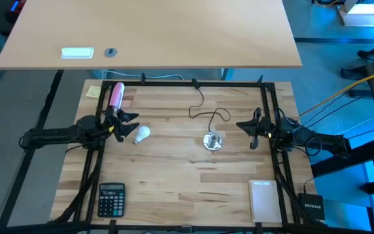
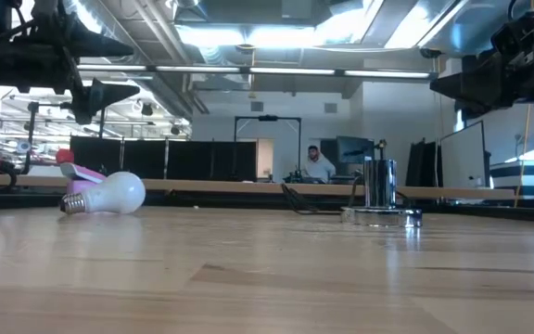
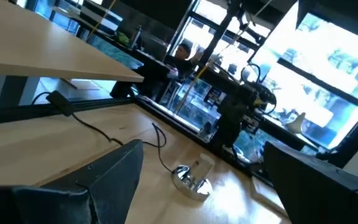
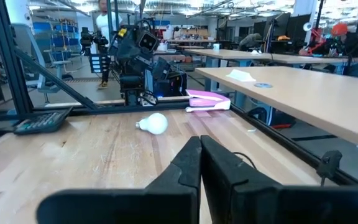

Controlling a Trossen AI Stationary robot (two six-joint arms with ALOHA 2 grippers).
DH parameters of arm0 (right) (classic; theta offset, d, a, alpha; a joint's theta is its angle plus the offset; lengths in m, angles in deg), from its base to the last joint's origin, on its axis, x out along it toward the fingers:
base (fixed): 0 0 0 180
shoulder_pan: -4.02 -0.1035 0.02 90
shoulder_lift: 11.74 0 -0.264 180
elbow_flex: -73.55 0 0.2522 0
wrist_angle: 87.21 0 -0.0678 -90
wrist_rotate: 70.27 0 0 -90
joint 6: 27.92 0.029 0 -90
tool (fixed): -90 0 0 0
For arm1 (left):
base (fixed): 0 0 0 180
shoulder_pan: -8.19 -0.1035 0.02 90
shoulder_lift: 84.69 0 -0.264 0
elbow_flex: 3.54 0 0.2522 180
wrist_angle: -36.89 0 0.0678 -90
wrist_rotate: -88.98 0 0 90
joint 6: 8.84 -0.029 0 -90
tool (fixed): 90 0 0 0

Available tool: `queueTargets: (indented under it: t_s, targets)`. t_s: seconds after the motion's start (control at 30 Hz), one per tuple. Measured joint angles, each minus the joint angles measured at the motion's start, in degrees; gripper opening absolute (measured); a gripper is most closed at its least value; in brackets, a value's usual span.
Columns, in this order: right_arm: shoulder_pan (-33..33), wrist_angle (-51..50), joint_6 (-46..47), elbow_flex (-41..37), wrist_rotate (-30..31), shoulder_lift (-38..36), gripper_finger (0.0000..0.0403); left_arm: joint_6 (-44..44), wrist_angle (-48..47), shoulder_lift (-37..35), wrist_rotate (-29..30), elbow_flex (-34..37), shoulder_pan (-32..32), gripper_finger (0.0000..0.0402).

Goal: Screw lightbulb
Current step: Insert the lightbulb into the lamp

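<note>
While the lightbulb (image 1: 141, 134) lies beside the left gripper (image 1: 130, 123), fingers apart, we see the silver socket and its cord between it and the right gripper (image 1: 245, 125), fingers together.

Bare wood lies open between the small white lightbulb (image 1: 141, 134) and the round silver socket (image 1: 213, 141) on the pale wooden desk (image 1: 174, 182). The socket's black cord (image 1: 203, 110) loops across the far middle. The long pink-and-white object (image 1: 116, 95) crowds the far left; the black calculator (image 1: 111, 199) and the cream notepad (image 1: 264, 201) fill the near corners.
</note>
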Motion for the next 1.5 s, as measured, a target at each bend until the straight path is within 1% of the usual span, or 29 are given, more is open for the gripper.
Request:
queueTargets:
  t_s: [0.13,0.27,0.33,0.43,0.53,0.6,0.67,0.77,0.9,1.03,1.17,1.27,1.37,1.5]
  targets:
    - [0.0,0.1,6.5,0.0,-1.3,0.0,0.0014,-3.5,-0.8,0.0,0.0,0.0,0.0,0.0324]
    - [0.0,0.1,13.8,0.0,-1.4,0.0,0.0014,2.0,-1.1,0.0,0.0,0.0,0.0,0.0324]
    - [0.0,0.1,17.1,0.0,-1.4,0.0,0.0014,1.6,-2.2,0.0,0.9,0.0,0.0,0.0324]
    - [0.0,0.3,19.1,0.0,-1.4,0.0,0.0014,1.8,-2.9,0.1,2.1,0.0,-0.1,0.0324]
    - [0.0,0.6,19.2,0.1,-0.7,0.0,0.0014,-3.2,-1.7,0.1,1.0,-0.4,-0.1,0.0324]
    - [0.0,0.7,19.2,0.1,1.4,0.0,0.0014,-4.0,-1.5,0.6,0.9,-2.2,-0.1,0.0324]
    - [0.0,0.8,19.2,0.1,2.9,0.0,0.0014,-5.2,-3.0,1.9,0.9,-5.9,-0.1,0.0324]
    - [0.0,0.8,18.7,0.1,6.1,0.0,0.0014,-6.0,-10.1,6.4,0.9,-12.4,0.1,0.0324]
    - [0.0,0.9,17.5,0.1,10.4,0.0,0.0014,-4.6,-20.4,15.5,0.9,-22.3,0.1,0.0324]
    - [0.0,0.9,17.4,0.1,10.7,0.0,0.0014,-0.7,-33.4,26.2,0.8,-31.5,0.1,0.0324]
    - [0.0,0.9,16.2,0.1,10.7,0.0,0.0014,5.1,-46.1,35.8,0.2,-38.5,0.1,0.0324]
    - [0.0,0.9,16.2,0.1,10.7,0.0,0.0014,10.2,-53.7,41.7,-3.3,-41.2,0.1,0.0324]
    - [0.0,0.8,16.2,0.1,10.5,0.0,0.0014,13.3,-58.1,46.1,-7.2,-41.2,0.2,0.0324]
    - [0.0,0.7,16.2,0.1,9.1,0.0,0.0014,14.5,-61.4,51.8,-7.5,-41.0,0.2,0.0324]
